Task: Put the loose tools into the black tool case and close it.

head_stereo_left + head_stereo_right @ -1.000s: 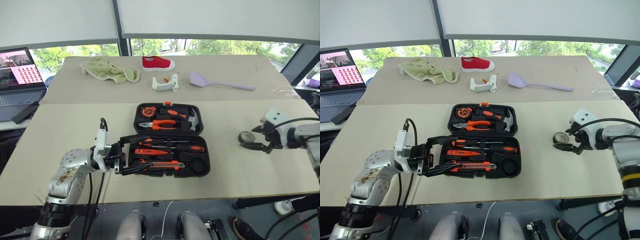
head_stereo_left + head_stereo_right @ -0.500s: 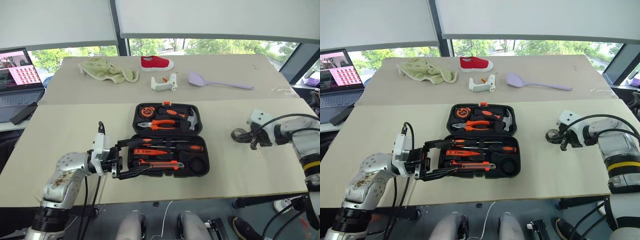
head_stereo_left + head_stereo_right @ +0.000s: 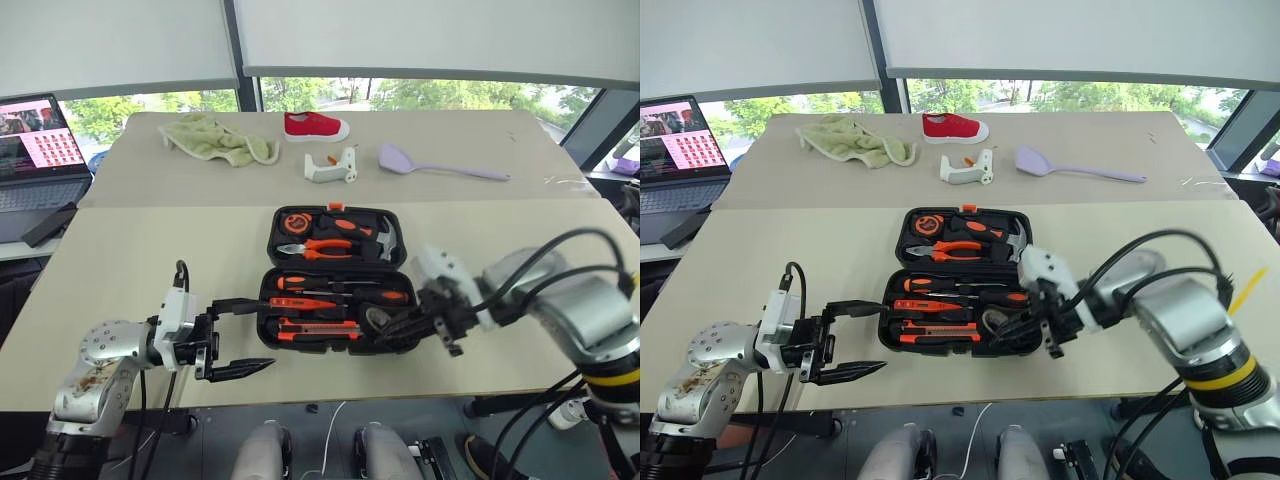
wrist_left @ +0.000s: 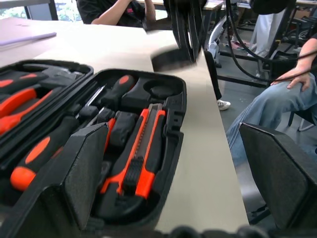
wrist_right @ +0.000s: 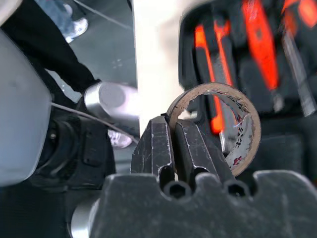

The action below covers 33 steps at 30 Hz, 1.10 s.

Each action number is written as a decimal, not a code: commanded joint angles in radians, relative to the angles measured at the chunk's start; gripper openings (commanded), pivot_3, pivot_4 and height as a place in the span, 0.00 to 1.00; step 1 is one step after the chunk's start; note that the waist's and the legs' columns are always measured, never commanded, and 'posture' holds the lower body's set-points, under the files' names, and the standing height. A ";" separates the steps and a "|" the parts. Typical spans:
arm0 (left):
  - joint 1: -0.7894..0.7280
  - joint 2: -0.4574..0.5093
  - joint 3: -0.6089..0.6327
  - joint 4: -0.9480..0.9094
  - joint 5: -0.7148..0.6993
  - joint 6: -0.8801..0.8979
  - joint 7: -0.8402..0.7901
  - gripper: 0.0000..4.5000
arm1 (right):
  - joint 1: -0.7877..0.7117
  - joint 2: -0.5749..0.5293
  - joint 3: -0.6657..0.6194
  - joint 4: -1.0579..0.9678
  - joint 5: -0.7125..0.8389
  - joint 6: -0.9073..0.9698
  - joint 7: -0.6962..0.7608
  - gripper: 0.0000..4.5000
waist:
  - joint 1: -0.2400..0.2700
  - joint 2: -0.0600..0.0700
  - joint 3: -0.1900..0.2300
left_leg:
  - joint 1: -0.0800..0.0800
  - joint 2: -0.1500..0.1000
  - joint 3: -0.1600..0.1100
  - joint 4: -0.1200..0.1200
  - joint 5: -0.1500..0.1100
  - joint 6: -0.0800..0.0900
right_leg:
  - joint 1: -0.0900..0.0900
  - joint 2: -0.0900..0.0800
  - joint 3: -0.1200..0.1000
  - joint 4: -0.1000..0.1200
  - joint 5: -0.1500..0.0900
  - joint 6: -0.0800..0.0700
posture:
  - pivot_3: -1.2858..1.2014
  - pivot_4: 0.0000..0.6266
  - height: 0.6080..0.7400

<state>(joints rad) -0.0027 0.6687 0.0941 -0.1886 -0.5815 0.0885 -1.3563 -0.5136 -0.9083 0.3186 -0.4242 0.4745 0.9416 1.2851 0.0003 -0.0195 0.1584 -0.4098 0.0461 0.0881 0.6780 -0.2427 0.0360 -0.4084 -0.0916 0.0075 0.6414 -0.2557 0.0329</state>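
Since a second ago our right gripper point(image 5: 173, 144) pinched the tape roll point(image 5: 218, 124) and carried it over the case point(image 3: 340, 300); seat it squarely in its round slot. Left gripper point(image 3: 240, 335) gapes empty.

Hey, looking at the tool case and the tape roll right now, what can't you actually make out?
- Round slot in the black tool case: in the head views the right tool and the tape roll it grips cover it.
- Case contents in the right wrist view: blurred, so fine details cannot be made out.
- Lid half: cut off by the left wrist view's edge.
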 commanded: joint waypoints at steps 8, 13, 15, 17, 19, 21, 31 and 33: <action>0.044 0.003 0.019 -0.047 0.007 -0.023 0.036 1.00 | -0.022 -0.109 0.111 0.051 -0.206 -0.121 -0.029 0.02 | 0.002 -0.001 0.000 | 0.000 0.000 0.000 0.000 0.000 0.000 | -0.001 0.001 0.000 0.000 0.000 0.000 | 0.52 0.24 1.00; 0.043 0.003 0.017 -0.047 0.006 -0.023 0.047 1.00 | -0.023 -0.082 0.122 0.077 -0.208 -0.117 -0.029 0.02 | 0.006 -0.002 0.000 | 0.000 0.000 0.000 0.000 0.000 0.000 | 0.000 0.001 0.000 0.000 0.000 0.000 | 0.52 0.24 1.00; 0.042 0.002 0.022 -0.049 0.002 -0.017 0.058 1.00 | -0.027 -0.066 0.110 0.074 -0.196 -0.120 -0.027 0.18 | 0.006 -0.003 0.000 | 0.001 0.000 0.000 0.000 0.000 0.000 | 0.000 0.001 0.000 0.000 0.000 0.000 | 0.52 0.24 1.00; 0.043 0.005 0.031 -0.054 -0.008 -0.003 0.072 1.00 | -0.033 -0.064 0.098 0.061 -0.181 -0.117 -0.011 0.29 | 0.006 -0.003 0.000 | 0.001 0.000 0.000 0.000 0.000 0.000 | 0.001 0.002 0.000 0.000 0.000 0.000 | 0.52 0.24 1.00; 0.044 0.009 0.045 -0.059 -0.019 0.015 0.092 1.00 | -0.036 -0.076 0.091 0.052 -0.176 -0.131 0.014 0.46 | 0.007 -0.003 0.000 | 0.001 0.000 0.000 0.000 0.000 0.000 | 0.001 0.002 0.000 0.000 0.000 0.000 | 0.52 0.24 1.00; 0.038 0.036 0.075 -0.040 0.001 0.048 0.139 1.00 | -0.032 -0.110 0.075 0.039 -0.152 -0.164 0.078 0.60 | 0.009 -0.003 0.000 | 0.000 0.001 0.000 0.000 0.000 0.000 | 0.000 0.002 -0.001 0.000 0.000 0.000 | 0.52 0.24 1.00; -0.068 0.078 0.142 0.037 -0.002 0.247 0.323 0.83 | 0.065 -0.028 -0.256 0.355 -0.018 -0.422 0.108 0.84 | 0.012 -0.007 0.002 | 0.002 0.000 0.000 0.000 0.000 0.001 | 0.003 0.002 -0.001 0.000 0.000 0.000 | 0.52 0.24 1.00; -0.128 0.057 0.106 0.085 0.049 0.262 0.387 0.67 | 0.072 0.015 -0.275 0.495 -0.101 -0.612 0.046 0.75 | 0.013 -0.007 0.002 | 0.003 0.000 0.000 0.000 0.000 0.001 | 0.003 0.002 -0.001 0.000 0.000 0.001 | 0.52 0.24 1.00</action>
<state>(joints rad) -0.0857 0.7398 0.2181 -0.1260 -0.5689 0.3368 -1.0249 -0.4484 -0.9181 0.0860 -0.0258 0.4321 0.5022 1.3730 0.0129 -0.0267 0.1605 -0.4074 0.0452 0.0879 0.6784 -0.2431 0.0366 -0.4053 -0.0895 0.0063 0.6411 -0.2561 0.0335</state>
